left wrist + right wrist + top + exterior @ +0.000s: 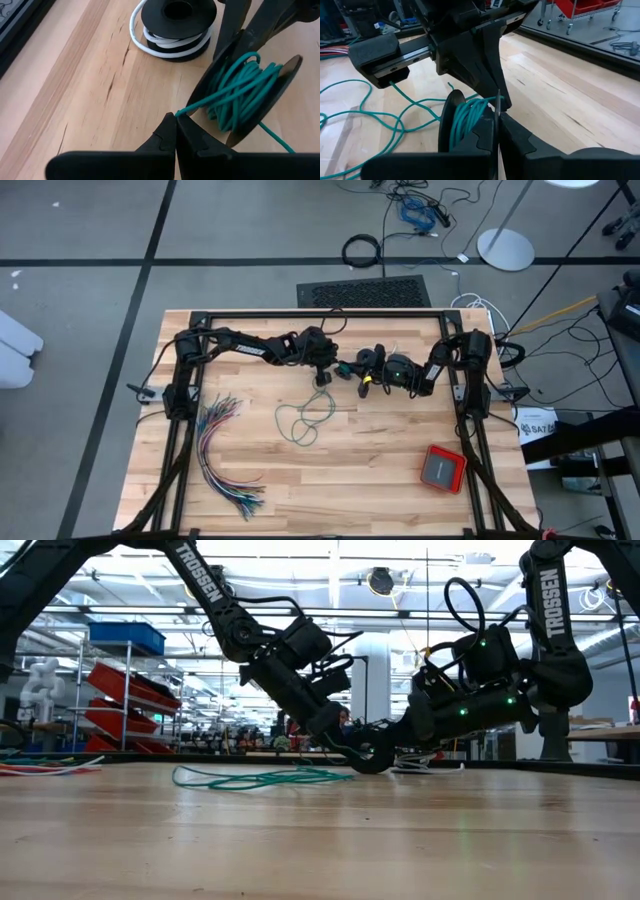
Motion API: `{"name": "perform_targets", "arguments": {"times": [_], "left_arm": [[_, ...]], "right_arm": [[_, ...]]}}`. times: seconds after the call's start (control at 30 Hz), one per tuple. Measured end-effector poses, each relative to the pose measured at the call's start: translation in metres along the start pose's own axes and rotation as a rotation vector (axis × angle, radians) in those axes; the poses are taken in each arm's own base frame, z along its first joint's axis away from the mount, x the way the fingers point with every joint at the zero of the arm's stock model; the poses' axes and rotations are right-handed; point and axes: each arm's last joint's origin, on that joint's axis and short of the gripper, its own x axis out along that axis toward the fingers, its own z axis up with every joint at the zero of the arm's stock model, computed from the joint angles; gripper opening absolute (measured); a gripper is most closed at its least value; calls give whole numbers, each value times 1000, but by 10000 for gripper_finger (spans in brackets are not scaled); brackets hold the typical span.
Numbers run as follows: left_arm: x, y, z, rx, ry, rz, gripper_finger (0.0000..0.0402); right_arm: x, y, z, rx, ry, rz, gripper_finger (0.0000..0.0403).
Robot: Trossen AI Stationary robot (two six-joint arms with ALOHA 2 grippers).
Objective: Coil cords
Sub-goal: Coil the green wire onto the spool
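1. High view: both my arms meet upper centre of the frame. Left tool (322, 377) is at frame centre; right tool (366, 380) is just to its right.
2. Left tool (176, 131): fingers pressed together, pinching the teal cord (235, 90) right at the tips.
3. Right tool (496, 131): also pressed together, clamped on a flange of the black spool (451, 125), held on edge. Part of the teal cord (467, 117) is already wound on it.
4. Key relation: the spool (272, 95) sits just beyond my left tips, w/ a short taut run of cord between tip and hub. The spool stands on edge, so each wrap must go round the hub between the flanges.
5. Slack: loose teal loops (303, 420) lie on the desk (400, 480) below centre, on the left arm's side. So it's the nearer arm for feeding.
6. White cord is on a second spool (179, 11), flat on the desk, near but apart.
7. Room: the desk is bare lower centre. Coloured wire bundle (225, 460) sits lower left and the red box (442, 468) lower right, both well apart. Tightest spot, I reckon, is between my own two tools.
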Motion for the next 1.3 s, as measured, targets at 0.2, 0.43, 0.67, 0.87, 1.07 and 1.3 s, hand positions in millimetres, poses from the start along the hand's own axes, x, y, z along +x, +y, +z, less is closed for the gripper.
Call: {"name": "perform_targets", "arguments": {"times": [0.2, 0.43, 0.67, 0.87, 1.07, 1.3], "left_arm": [[0, -1, 1, 3, -6, 1, 0], [0, -2, 1, 5, -8, 1, 0], [0, -2, 2, 6, -16, 2, 0], [0, -2, 3, 6, -24, 3, 0], [0, -2, 3, 7, -29, 3, 0], [0, -1, 5, 8, -41, 7, 0]], "right_arm": [[0, 0, -1, -1, 15, 3, 8], [0, 1, -1, 12, 17, 8, 8], [0, 1, -2, 7, 22, 4, 8], [0, 1, -2, 20, 23, 5, 11], [0, 1, -3, 31, 33, 14, 29], [-2, 0, -17, -4, 161, 7, 29]]}}
